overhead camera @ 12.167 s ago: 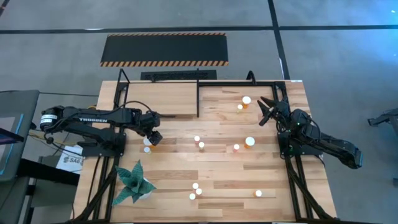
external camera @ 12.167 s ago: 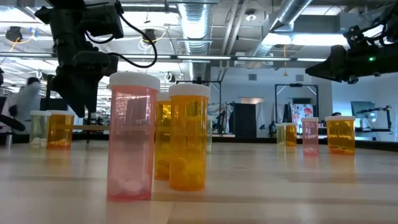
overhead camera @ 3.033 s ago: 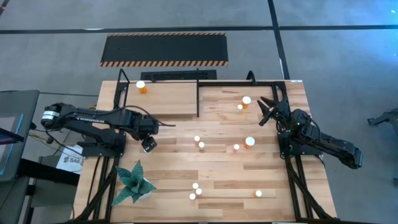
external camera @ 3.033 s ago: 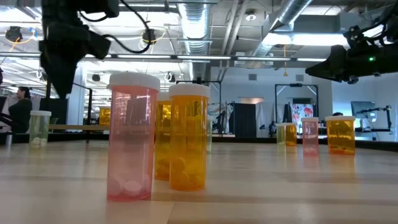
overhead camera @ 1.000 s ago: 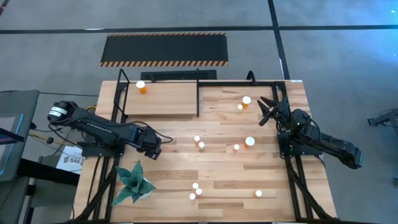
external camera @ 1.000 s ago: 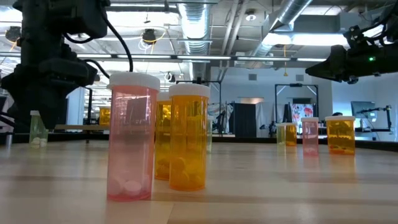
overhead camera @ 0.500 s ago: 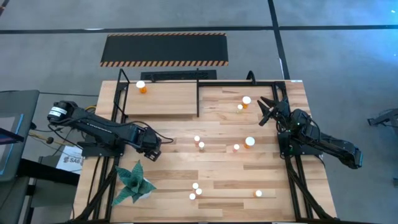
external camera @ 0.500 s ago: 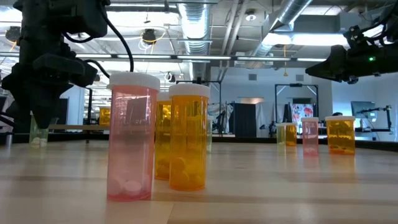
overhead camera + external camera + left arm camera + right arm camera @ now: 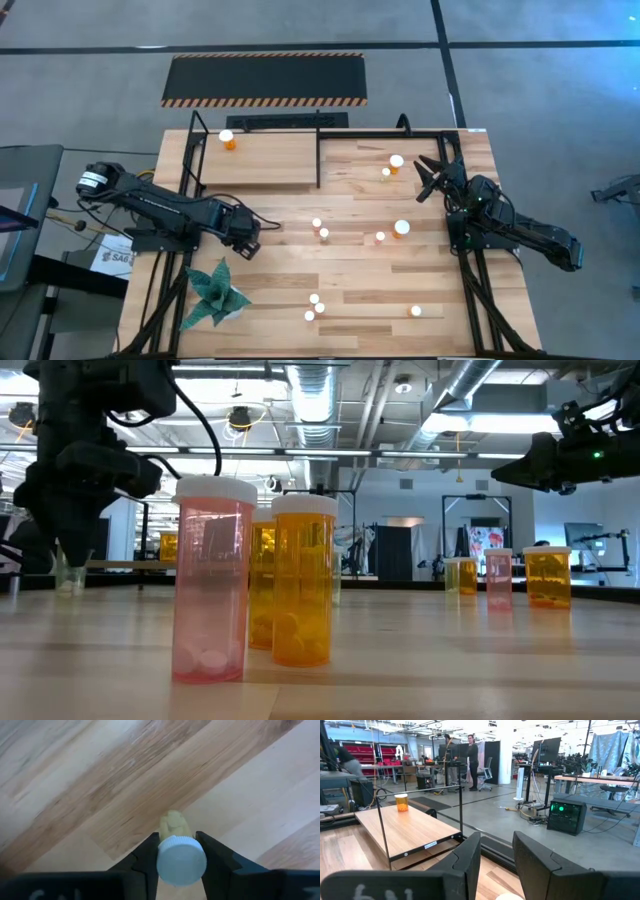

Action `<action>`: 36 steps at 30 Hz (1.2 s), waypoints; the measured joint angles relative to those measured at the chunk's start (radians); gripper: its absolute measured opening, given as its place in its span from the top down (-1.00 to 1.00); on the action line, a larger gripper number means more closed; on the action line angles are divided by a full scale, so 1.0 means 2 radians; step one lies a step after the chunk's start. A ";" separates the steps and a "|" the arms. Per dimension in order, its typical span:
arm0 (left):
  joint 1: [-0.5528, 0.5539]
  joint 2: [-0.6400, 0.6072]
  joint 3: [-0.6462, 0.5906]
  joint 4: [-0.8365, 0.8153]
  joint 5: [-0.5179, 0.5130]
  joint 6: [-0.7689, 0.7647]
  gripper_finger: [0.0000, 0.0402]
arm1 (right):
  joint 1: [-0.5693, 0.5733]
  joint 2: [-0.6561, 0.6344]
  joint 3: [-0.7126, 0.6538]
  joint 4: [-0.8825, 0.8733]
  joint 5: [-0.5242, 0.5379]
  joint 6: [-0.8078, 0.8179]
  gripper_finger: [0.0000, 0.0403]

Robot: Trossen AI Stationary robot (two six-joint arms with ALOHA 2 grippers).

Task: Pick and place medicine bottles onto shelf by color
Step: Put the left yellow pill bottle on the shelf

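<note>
My left gripper [image 9: 243, 238] points down near the table's left side, shut on a small pale bottle with a white cap [image 9: 181, 860]; the low view shows the bottle [image 9: 68, 578] under the fingers. The shelf [image 9: 270, 165], a light board in a black frame, carries one orange bottle [image 9: 229, 140] at its far left corner. Several other medicine bottles stand on the table, among them a pair [image 9: 320, 230] at the middle and a large one [image 9: 401, 229]. My right gripper [image 9: 428, 176] waits at the right, level, fingers a little apart, with nothing between them [image 9: 496, 855]. My left gripper pinches the pale bottle at its white cap [image 9: 165, 851], one finger [image 9: 145, 857] on each side. The fingers come from above, pointing down. The bottle stands upright with its base on the table [image 9: 66, 590].
A green paper plant [image 9: 215, 290] lies close to the near side of my left gripper. Three bottles [image 9: 314, 306] [image 9: 415, 311] stand near the front edge, one more [image 9: 392, 167] to the right. A black hazard-striped panel [image 9: 265, 80] lies beyond the table. People stand in the room behind.
My left gripper has moved across and down to the pale bottle and its fingers have shut on the cap; the bottle still stands where it was.
</note>
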State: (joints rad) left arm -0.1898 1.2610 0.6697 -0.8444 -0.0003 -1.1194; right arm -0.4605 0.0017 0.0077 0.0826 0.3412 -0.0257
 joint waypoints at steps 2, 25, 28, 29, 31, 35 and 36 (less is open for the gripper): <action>0.001 0.000 0.002 -0.001 -0.003 0.001 0.50 | 0.000 0.000 0.000 0.000 0.000 0.000 0.31; 0.259 0.000 0.122 -0.053 -0.021 0.320 0.49 | 0.000 0.000 0.000 0.000 0.000 0.000 0.31; 0.309 0.000 0.127 -0.048 -0.021 0.359 0.49 | 0.000 0.000 0.000 0.000 0.000 0.000 0.32; 0.324 0.000 0.127 -0.043 -0.021 0.370 0.49 | 0.000 0.000 0.000 0.000 0.000 0.000 0.32; 0.352 0.000 0.127 -0.031 -0.024 0.389 0.49 | 0.000 0.000 0.000 0.000 0.000 0.000 0.32; 0.399 0.000 0.127 -0.005 -0.038 0.415 0.49 | 0.000 0.000 0.000 0.000 0.000 0.000 0.31; 0.410 0.000 0.127 0.004 -0.039 0.421 0.49 | 0.000 0.000 0.000 0.000 0.000 0.000 0.31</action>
State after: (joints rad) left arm 0.6302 1.2606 0.9237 -0.8364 -0.0791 -0.2778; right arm -0.4603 0.0017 0.0074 0.0826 0.3412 -0.0255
